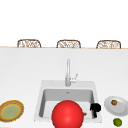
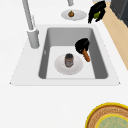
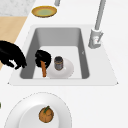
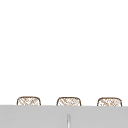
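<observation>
Carrot [image 2: 86,55] in the sink [image 2: 102,65], left hand [image 2: 82,46] curled round its top, beside a plate [image 2: 75,68].

White counter [image 1: 25,75], sink [image 1: 41,100], two plates [image 1: 120,106]

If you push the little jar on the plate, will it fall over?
Probably not easily: the jar looks short and squat, standing upright. On the smooth plate it may slide instead. If toppled, its round sides would likely roll.
</observation>
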Motion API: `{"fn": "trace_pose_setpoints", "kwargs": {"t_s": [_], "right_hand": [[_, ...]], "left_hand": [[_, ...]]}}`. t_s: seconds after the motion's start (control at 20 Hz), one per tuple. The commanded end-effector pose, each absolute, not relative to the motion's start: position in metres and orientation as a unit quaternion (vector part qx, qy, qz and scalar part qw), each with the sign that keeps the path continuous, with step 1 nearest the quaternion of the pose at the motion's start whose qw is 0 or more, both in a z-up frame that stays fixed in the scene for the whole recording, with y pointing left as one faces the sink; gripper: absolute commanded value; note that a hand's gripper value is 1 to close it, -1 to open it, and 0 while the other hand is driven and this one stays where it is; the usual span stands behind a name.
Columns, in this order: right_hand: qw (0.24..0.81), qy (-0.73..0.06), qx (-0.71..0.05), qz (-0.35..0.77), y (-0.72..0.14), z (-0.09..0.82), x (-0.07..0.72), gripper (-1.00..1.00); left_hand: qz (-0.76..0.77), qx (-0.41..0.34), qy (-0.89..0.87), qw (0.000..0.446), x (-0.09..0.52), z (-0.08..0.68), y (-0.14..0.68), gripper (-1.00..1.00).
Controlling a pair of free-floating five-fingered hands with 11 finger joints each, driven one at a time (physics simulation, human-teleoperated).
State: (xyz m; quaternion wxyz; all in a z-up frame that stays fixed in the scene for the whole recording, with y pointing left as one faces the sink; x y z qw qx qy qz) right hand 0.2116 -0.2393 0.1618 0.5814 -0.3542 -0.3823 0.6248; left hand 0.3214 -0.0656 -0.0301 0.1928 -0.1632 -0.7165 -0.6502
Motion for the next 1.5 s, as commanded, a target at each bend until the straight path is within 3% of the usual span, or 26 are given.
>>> {"fn": "trace_pose_setpoints", "kwargs": {"t_s": [0.0, 0.35, 0.7, 0.8, 1.1, 1.2, 1.25, 1.45], "right_hand": [[0.581, -0.382, -0.354, 0.625, -0.239, 0.162, 0.212, 0.00], [0.581, -0.382, -0.354, 0.625, -0.239, 0.162, 0.212, 0.00], [0.581, -0.382, -0.354, 0.625, -0.239, 0.162, 0.212, 0.00], [0.581, -0.382, -0.354, 0.625, -0.239, 0.162, 0.212, 0.00], [0.581, -0.382, -0.354, 0.625, -0.239, 0.162, 0.212, 0.00], [0.581, -0.382, -0.354, 0.625, -0.239, 0.162, 0.212, 0.00], [0.581, -0.382, -0.354, 0.625, -0.239, 0.162, 0.212, 0.00], [0.581, -0.382, -0.354, 0.625, -0.239, 0.162, 0.212, 0.00]], "left_hand": [[-0.661, -0.178, -0.711, 0.163, 0.342, -0.040, -0.061, 1.00], [-0.686, -0.189, -0.682, 0.169, 0.366, -0.079, -0.062, 1.00], [-0.696, -0.118, -0.699, 0.113, 0.380, -0.078, -0.068, 1.00], [-0.694, -0.095, -0.703, 0.122, 0.363, -0.078, -0.077, 1.00], [-0.662, -0.121, -0.724, 0.151, 0.334, -0.081, -0.077, 1.00], [-0.675, -0.096, -0.720, 0.128, 0.352, -0.083, -0.072, 1.00], [-0.683, -0.095, -0.713, 0.127, 0.354, -0.085, -0.072, -1.00], [-0.696, -0.095, -0.704, 0.110, 0.353, -0.076, -0.079, -1.00]]}}
